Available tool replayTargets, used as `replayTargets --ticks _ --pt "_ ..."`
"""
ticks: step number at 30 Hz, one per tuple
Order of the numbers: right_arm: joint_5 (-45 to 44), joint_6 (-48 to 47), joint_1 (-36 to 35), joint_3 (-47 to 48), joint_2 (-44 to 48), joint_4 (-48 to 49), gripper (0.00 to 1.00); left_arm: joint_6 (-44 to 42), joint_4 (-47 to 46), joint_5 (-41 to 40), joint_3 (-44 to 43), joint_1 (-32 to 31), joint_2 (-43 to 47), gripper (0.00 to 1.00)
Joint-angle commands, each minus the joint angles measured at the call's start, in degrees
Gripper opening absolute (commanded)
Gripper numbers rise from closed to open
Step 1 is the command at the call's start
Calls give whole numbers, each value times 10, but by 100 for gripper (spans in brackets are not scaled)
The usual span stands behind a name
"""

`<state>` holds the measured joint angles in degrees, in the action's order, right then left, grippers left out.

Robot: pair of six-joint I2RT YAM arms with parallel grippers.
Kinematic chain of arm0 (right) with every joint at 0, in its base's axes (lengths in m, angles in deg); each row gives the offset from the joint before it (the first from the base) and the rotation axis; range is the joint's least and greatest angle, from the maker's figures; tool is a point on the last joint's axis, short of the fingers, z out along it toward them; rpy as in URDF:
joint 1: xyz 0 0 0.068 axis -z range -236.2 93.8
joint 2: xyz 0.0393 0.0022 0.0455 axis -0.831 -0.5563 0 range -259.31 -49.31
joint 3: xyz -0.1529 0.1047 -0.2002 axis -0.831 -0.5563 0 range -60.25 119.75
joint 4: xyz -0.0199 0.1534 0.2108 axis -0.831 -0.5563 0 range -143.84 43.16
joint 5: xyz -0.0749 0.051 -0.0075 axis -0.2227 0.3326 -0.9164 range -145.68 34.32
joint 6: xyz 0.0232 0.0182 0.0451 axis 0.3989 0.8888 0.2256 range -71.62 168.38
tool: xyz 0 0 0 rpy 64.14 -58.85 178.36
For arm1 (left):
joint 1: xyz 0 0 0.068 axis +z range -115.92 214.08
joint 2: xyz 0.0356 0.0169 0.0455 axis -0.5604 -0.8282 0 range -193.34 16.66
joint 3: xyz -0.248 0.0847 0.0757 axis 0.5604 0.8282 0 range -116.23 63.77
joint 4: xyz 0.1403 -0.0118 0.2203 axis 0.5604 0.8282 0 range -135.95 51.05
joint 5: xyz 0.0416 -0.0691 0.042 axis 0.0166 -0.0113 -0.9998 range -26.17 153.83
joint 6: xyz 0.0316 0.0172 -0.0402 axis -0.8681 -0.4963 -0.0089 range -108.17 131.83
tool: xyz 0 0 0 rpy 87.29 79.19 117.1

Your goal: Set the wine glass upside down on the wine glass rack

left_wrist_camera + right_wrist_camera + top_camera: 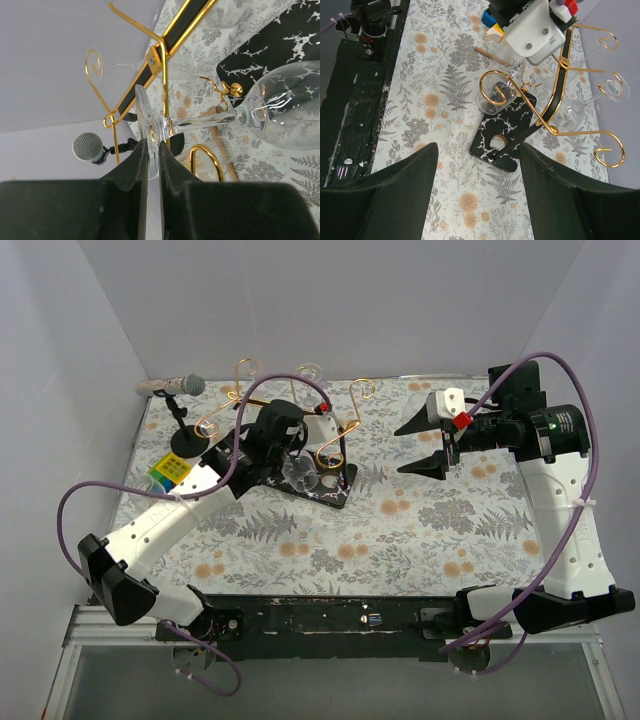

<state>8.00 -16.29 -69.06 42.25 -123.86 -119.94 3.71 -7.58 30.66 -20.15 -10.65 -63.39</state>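
The left jaws are clenched on the rim of the foot of the wine glass [280,112]. Its stem runs from the jaw tips off to the right, and its bowl is seen against the black base of the wine glass rack [156,59]. Just past the tips the stem is crossed by gold wire; contact cannot be told. A microphone [88,146] lies left of them. The right jaws are spread wide and empty over the counter [445,65], the rack ahead of them.
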Motion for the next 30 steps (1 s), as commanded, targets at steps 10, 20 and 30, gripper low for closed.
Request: replayTargets --ticks 10,20,30 --pt "30 -2 6 2 5 6 74 34 10 -5 42 2 89 0" --pt "32 -2 8 0 6 8 74 56 41 4 49 2 122 0" --pt "35 -2 11 -5 6 9 74 96 68 57 25 3 136 0"
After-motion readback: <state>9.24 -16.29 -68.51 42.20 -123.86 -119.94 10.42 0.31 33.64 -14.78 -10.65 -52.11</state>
